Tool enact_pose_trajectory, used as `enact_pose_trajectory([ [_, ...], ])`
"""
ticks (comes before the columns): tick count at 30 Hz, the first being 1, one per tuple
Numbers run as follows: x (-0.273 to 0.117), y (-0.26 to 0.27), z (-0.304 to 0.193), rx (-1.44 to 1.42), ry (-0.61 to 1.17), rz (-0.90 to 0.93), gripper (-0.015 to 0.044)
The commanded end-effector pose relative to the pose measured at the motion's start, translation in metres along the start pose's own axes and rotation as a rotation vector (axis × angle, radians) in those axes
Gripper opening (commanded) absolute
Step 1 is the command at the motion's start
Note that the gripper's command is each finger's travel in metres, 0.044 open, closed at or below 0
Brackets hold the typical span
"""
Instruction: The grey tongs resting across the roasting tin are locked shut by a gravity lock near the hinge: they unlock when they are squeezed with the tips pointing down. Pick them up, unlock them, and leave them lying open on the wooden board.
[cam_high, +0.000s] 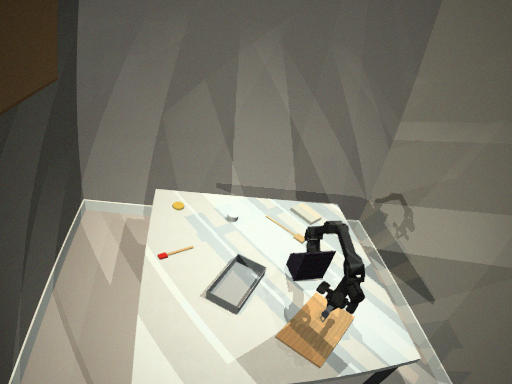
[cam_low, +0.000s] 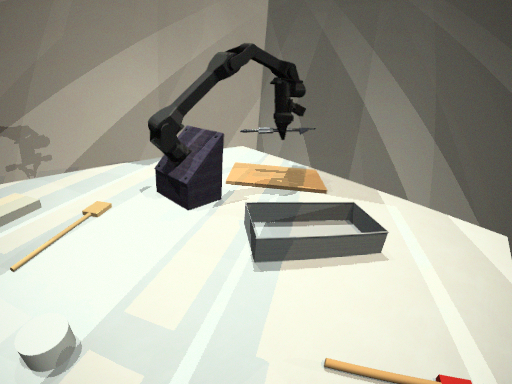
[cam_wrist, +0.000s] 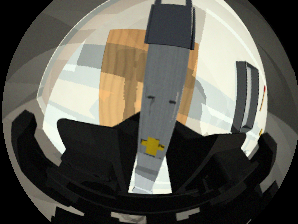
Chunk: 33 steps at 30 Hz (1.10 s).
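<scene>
My gripper (cam_low: 283, 136) (cam_wrist: 152, 116) points down, high above the wooden board (cam_high: 310, 345) (cam_low: 237, 172) (cam_wrist: 112, 100). It is shut on the grey tongs (cam_high: 327, 311) (cam_low: 267, 130) (cam_wrist: 165, 75), which lie about level across the fingers. In the wrist view the tongs run up from between the fingers to a dark end block with a wire loop at the top, and a yellow cross marks them near the fingers. Their arms look close together; the state of the lock cannot be seen. The dark roasting tin (cam_high: 222, 302) (cam_low: 320, 246) (cam_wrist: 241, 95) stands on the table without the tongs.
The arm's dark base block (cam_high: 310, 265) (cam_low: 200, 175) stands beside the board. A wooden spatula (cam_high: 284, 227) (cam_low: 97, 208), white cylinder (cam_high: 232, 217) (cam_low: 45, 342), pale block (cam_high: 306, 214), yellow disc (cam_high: 178, 205) and red-headed tool (cam_high: 162, 255) lie farther off.
</scene>
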<state>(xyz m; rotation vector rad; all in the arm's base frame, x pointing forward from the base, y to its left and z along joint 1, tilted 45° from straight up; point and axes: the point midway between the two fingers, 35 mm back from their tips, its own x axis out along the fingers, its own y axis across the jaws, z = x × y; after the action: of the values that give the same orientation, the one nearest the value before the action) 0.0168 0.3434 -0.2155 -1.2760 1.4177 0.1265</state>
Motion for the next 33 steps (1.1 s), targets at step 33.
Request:
enact_pose_trajectory([
  [33,0.036,0.004,0.000,0.010,0.003,0.029,-0.0150],
])
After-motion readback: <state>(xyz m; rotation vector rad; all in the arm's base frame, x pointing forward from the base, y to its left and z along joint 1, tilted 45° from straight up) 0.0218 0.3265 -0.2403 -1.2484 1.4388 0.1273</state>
